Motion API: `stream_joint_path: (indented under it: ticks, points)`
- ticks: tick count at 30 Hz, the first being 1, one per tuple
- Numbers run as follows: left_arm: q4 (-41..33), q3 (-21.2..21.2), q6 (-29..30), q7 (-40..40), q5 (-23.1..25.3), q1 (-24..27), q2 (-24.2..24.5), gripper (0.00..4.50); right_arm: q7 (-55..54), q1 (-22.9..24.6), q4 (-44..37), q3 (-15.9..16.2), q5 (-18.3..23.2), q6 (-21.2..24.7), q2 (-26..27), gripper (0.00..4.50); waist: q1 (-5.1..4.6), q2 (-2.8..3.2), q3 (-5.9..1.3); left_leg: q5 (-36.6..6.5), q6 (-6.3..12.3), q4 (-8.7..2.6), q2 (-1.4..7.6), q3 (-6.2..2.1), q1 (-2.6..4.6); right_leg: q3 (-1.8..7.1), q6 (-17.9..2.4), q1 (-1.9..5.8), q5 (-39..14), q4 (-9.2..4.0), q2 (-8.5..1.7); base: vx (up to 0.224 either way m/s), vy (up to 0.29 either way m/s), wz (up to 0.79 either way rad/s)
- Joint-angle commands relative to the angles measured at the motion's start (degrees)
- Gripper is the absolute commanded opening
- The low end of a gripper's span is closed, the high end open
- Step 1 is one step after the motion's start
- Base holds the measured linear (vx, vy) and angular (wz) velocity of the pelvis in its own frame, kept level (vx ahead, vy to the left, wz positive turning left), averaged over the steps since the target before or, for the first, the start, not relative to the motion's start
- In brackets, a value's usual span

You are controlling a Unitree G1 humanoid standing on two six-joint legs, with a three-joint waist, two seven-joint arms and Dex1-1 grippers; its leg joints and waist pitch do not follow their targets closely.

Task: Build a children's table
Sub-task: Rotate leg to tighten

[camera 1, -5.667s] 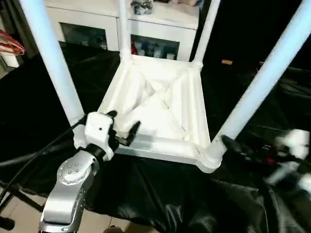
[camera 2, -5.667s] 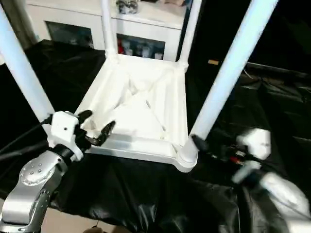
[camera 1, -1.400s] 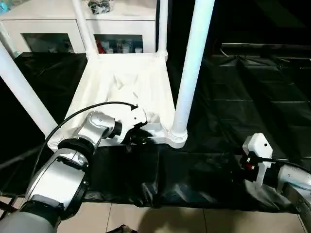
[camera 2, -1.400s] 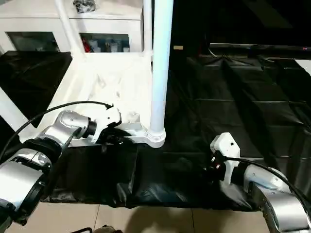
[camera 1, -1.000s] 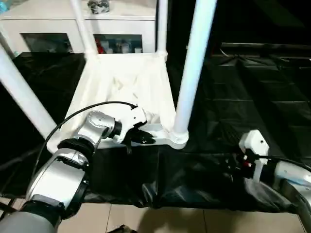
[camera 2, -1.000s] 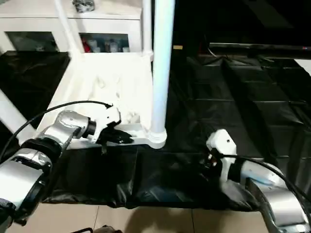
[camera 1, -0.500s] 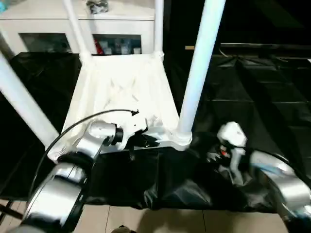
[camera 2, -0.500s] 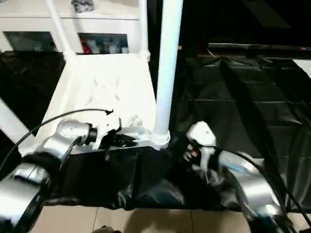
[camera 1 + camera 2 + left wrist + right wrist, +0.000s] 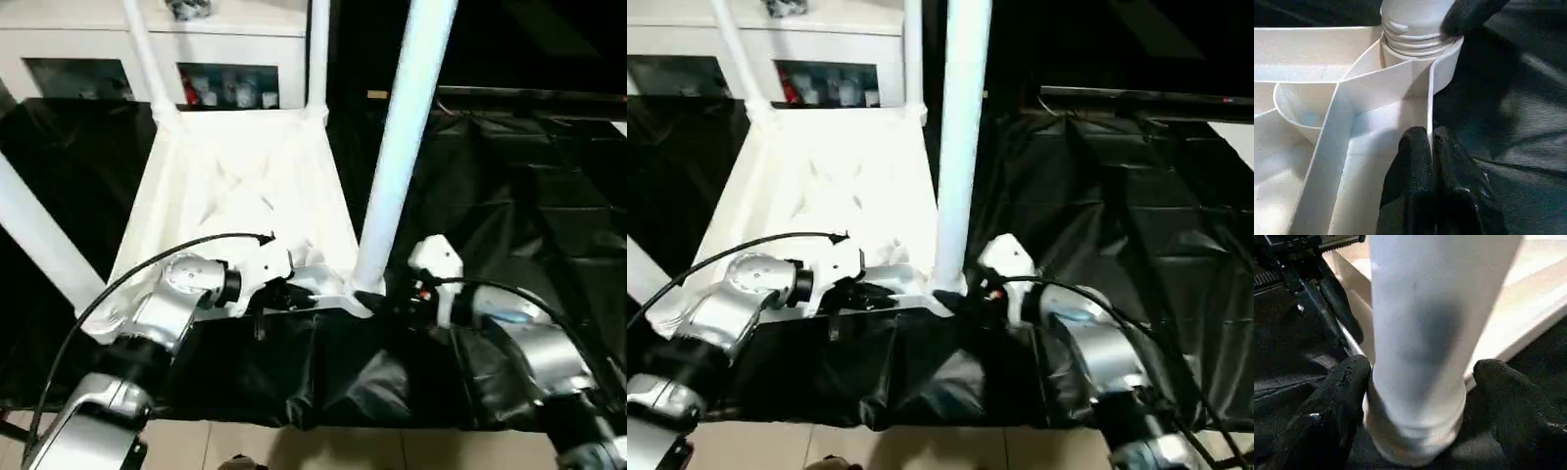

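Observation:
The children's table lies upside down on black sheeting, its ribbed white tabletop (image 9: 245, 186) facing up. All of its legs stand in the corner sockets, the near right leg (image 9: 402, 147) closest to me. My left gripper (image 9: 1430, 147) is shut on the thin near rim of the tabletop, just beside that leg's socket (image 9: 1418, 49). My right gripper (image 9: 1420, 401) is open at the foot of the near right leg (image 9: 1420, 333). Its fingers (image 9: 1342, 396) stand on both sides of the leg; one touches the tube, the other stands a little off it.
A white cabinet with glass doors (image 9: 98, 49) stands behind the table. Crinkled black sheeting (image 9: 509, 176) covers the work surface to the right and front. Tiled floor (image 9: 392, 450) shows beyond its near edge. A black cable (image 9: 147, 269) loops over my left forearm.
My right arm has swung left across the sheeting to the near right leg, and its fingers now straddle the leg's foot. The left gripper has kept its hold on the rim.

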Motion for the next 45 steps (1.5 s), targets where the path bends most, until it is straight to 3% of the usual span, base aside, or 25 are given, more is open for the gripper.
stream_joint_path:
  ticks: [1, 5, 11, 14, 21, 22, 25, 29, 31, 32, 34, 35, 36, 39, 41, 43, 45]
  points:
    - [-0.02, -2.01, 1.82, -1.8, -1.07, 2.48, -0.28, 0.0, 0.67, -1.1, 1.84, 0.23, -0.8, -1.3, 0.1, 3.62, 0.26, -1.08, -3.39, -8.59, 4.7, -4.19, 3.46, -0.93, 1.11, 1.52, -15.15, 2.27, -6.25, -3.45, -4.01, 0.0, 0.0, 0.0]
    - [-1.02, -2.22, 2.64, -1.84, -0.85, 2.51, 0.2, 0.0, 1.84, -2.78, 5.01, 0.55, -1.56, -2.78, 0.76, 3.34, 0.16, -1.09, -3.36, -9.99, 3.94, -4.34, 3.42, -0.98, 1.14, 1.5, -14.86, 2.27, -7.89, -3.55, -3.88, 0.0, 0.0, 0.0]
    - [-1.54, -2.25, 3.08, -1.81, -0.34, 2.42, 1.01, 0.0, 3.67, -4.2, 7.74, 1.07, -1.51, -3.72, 0.84, 2.92, 0.23, -1.23, -3.51, -8.14, 4.53, -4.16, 3.41, -0.93, 1.09, 1.47, -15.23, 2.41, -4.81, -3.19, -3.85, 0.0, 0.0, 0.0]
    - [-1.26, -2.1, 3.13, -1.77, -0.39, 2.07, 1.38, 0.0, 4.4, -4.72, 9.29, 1.34, -2.02, -4.68, 1.08, 2.65, 0.13, -1.16, -3.49, -9.18, 4.15, -4.25, 3.4, -0.93, 1.2, 1.44, -15.44, 2.29, -5.97, -3.36, -3.85, 0.0, 0.0, 0.0]
    - [0.58, -1.75, 2.51, -0.05, 0.6, 1.25, 1.99, 0.0, 5.19, -4.89, 10.99, 1.9, -2.77, -5.75, 1.39, 2.6, 0.1, -1.29, -3.57, -10.09, 3.5, -4.32, 3.38, -0.95, 1.3, 1.45, -15.52, 2.35, -4.96, -3.29, -3.72, 0.0, 0.0, 0.0]
    - [1.23, -1.55, 2.6, 1.18, 1.03, 0.95, 1.85, 0.0, 4.98, -4.85, 11.37, 1.77, -2.66, -5.67, 1.56, 2.6, 0.15, -1.06, -3.52, -10.52, 3.35, -4.35, 3.4, -0.97, 1.33, 1.48, -15.55, 2.3, -5.37, -3.35, -3.78, 0.0, 0.0, 0.0]
    - [4.05, 0.75, 3.81, 9.38, 1.73, -1.14, -0.86, 0.0, 0.3, -5.21, 14.04, 0.71, -3.39, -6.04, 3.18, 2.6, 0.06, -1.21, -3.26, -13.7, 1.99, -4.58, 3.34, -0.88, 1.61, 1.55, -14.98, 1.97, -10.07, -3.96, -3.75, 0.0, 0.0, 0.0]
    - [5.65, 2.9, 6.81, 18.85, 2.06, -4.04, -5.22, 0.0, -13.55, -6.46, 18.35, -1.9, -5.81, -5.18, 7.92, 2.59, -0.4, -1.45, -2.95, -17.7, -1.16, -5.22, 3.27, -1.42, 1.45, 1.49, -11.31, 1.85, -21.07, -4.83, -4.08, 0.0, 0.0, 0.0]
    - [5.76, 3.13, 7.81, 21.47, 2.41, -4.82, -6.64, 0.0, -18.23, -6.93, 19.48, -3.25, -5.52, -3.99, 10.02, 2.59, -0.51, -1.51, -2.99, -18.28, -1.5, -5.28, 3.22, -1.53, 1.43, 1.52, -10.24, 1.73, -22.39, -5.02, -4.07, 0.0, 0.0, 0.0]
    - [5.5, 3.03, 9.62, 24.99, 2.95, -5.79, -9.03, 0.0, -24.8, -7.61, 20.77, -5.13, -4.58, -1.61, 13.79, 2.59, -0.58, -1.3, -2.97, -18.99, -1.48, -5.27, 3.18, -1.5, 1.62, 1.57, -9.88, 1.51, -22.93, -5.22, -4.01, 0.0, 0.0, 0.0]
    - [5.48, 3.11, 10.58, 27.26, 3.06, -6.27, -10.53, 0.0, -28.03, -8.03, 21.49, -5.81, -4.31, -0.57, 15.77, 2.59, -0.75, -1.02, -3.09, -18.86, -1.77, -5.28, 3.06, -1.54, 1.63, 1.65, -10.12, 1.36, -22.29, -5.11, -3.99, 0.0, 0.0, 0.0]
    - [5.27, 3.06, 11.25, 28.6, 3.14, -6.49, -11.75, 0.0, -30.17, -8.39, 21.98, -6.11, -4.19, 0.01, 17.27, 2.59, -0.71, -1.18, -3.17, -18.19, -1.73, -5.32, 3.13, -1.56, 1.54, 1.59, -10.0, 1.55, -21.09, -5.17, -3.95, 0.0, 0.0, 0.0]
    - [5.3, 2.97, 11.68, 31.26, 3.63, -6.8, -13.89, 0.0, -33.59, -9.24, 23.21, -6.66, -4.22, 0.63, 19.94, 2.59, -0.65, -0.82, -3.24, -17.85, -1.58, -5.24, 3.13, -1.45, 1.67, 1.64, -10.35, 1.41, -19.07, -5.05, -3.83, 0.0, 0.0, 0.0]
    - [5.48, 1.82, 11.15, 32.68, 4.2, -6.8, -15.82, 0.0, -34.31, -9.63, 23.65, -5.99, -5.04, -0.58, 22.61, 2.59, -0.71, -0.76, -3.37, -16.55, -1.19, -5.22, 3.03, -1.33, 1.47, 1.57, -10.97, 1.67, -14.85, -4.77, -3.63, 0.0, 0.0, 0.0]
    - [5.55, 1.15, 10.2, 32.43, 4.34, -6.59, -16.25, 0.0, -32.92, -9.26, 22.68, -5.11, -5.25, -1.45, 23.09, 3.15, -0.59, -0.68, -3.43, -15.79, -0.65, -5.18, 3.0, -1.3, 1.32, 1.58, -11.07, 1.87, -12.83, -4.61, -3.59, 0.0, 0.0, 0.0]
    - [5.4, 0.87, 9.08, 31.65, 4.17, -6.33, -16.18, 0.0, -31.95, -9.0, 21.92, -5.26, -4.7, -1.54, 23.01, 3.15, -0.55, -0.72, -3.42, -15.7, -0.15, -5.16, 2.96, -1.21, 1.28, 1.58, -11.15, 1.94, -11.7, -4.64, -3.54, 0.0, 0.0, 0.0]
    - [4.41, 0.31, 6.1, 29.21, 3.54, -5.55, -15.21, 0.0, -30.02, -8.57, 20.39, -4.53, -5.82, -2.82, 21.03, 3.46, -0.6, -0.63, -3.32, -16.66, -0.05, -5.26, 3.02, -1.24, 1.3, 1.59, -10.98, 1.94, -12.85, -4.83, -3.58, 0.0, 0.0, 0.0]
